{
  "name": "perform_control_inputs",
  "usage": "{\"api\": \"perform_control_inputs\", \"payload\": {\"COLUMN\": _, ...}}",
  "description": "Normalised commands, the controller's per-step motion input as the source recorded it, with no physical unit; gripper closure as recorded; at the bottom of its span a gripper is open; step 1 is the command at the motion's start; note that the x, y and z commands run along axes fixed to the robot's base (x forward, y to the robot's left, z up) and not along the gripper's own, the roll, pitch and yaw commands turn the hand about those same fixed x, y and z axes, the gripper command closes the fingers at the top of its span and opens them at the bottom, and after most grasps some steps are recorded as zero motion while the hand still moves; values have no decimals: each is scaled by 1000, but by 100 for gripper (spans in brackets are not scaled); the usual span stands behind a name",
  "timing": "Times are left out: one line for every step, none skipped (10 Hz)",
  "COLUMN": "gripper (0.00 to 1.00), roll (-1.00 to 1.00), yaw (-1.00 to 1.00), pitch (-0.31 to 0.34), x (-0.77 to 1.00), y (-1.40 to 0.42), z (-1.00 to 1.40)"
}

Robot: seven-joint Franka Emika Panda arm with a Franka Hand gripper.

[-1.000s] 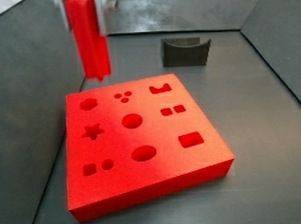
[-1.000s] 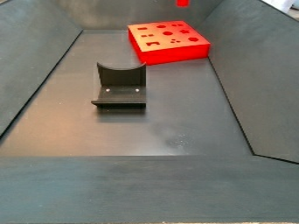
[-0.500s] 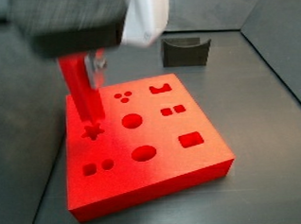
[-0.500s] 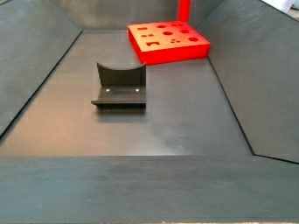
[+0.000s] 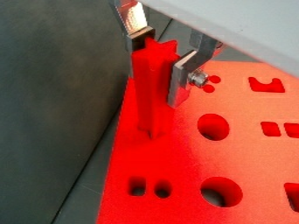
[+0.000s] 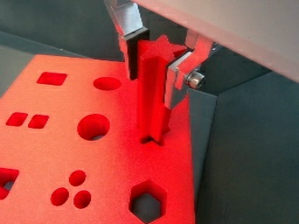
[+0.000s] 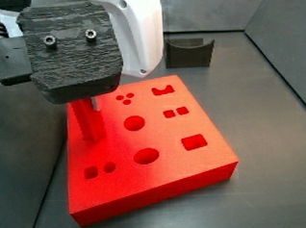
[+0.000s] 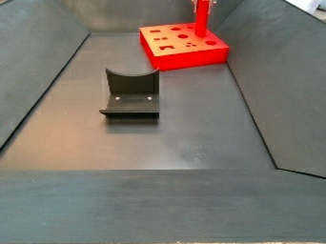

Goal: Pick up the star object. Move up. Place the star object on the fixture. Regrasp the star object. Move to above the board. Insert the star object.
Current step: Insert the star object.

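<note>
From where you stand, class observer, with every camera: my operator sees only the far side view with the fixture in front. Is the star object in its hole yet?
Observer: In both wrist views the star object stands upright with its lower end on top of the star hole of the board, not yet in it.
Operator: Is the gripper holding it?
Observer: Yes, the gripper has a finger on each side of its upper part.
Operator: Which part of the board?
Observer: Near one edge, beside the round hole.
</note>
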Motion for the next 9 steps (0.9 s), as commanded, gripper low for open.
{"api": "perform_control_inputs", "payload": {"gripper": 100, "roll": 57, "yaw": 146, "pitch": 0, "x": 0, "y": 149, "z": -269}}
{"api": "perform_control_inputs", "payload": {"gripper": 100, "roll": 51, "yaw": 220, "pitch": 0, "x": -9, "y": 194, "z": -303}}
{"api": "perform_control_inputs", "payload": {"gripper": 100, "roll": 0, "yaw": 0, "pitch": 0, "x": 0, "y": -60, "z": -37}}
{"api": "perform_control_inputs", "payload": {"gripper": 100, "roll": 0, "yaw": 0, "pitch": -3, "x": 0, "y": 0, "z": -260}}
{"api": "perform_control_inputs", "payload": {"gripper": 100, "roll": 47, "yaw": 154, "pitch": 0, "x": 3, "y": 0, "z": -531}}
{"api": "perform_control_inputs", "payload": {"gripper": 100, "roll": 34, "yaw": 197, "pitch": -26, "x": 114, "y": -80, "z": -931}}
{"api": "perform_control_inputs", "payload": {"gripper": 100, "roll": 0, "yaw": 57, "pitch": -96, "x": 77, "y": -209, "z": -900}}
{"api": "perform_control_inputs", "payload": {"gripper": 100, "roll": 0, "yaw": 0, "pitch": -159, "x": 0, "y": -157, "z": -820}}
{"api": "perform_control_inputs", "payload": {"gripper": 100, "roll": 0, "yaw": -69, "pitch": -149, "x": 0, "y": -14, "z": -814}}
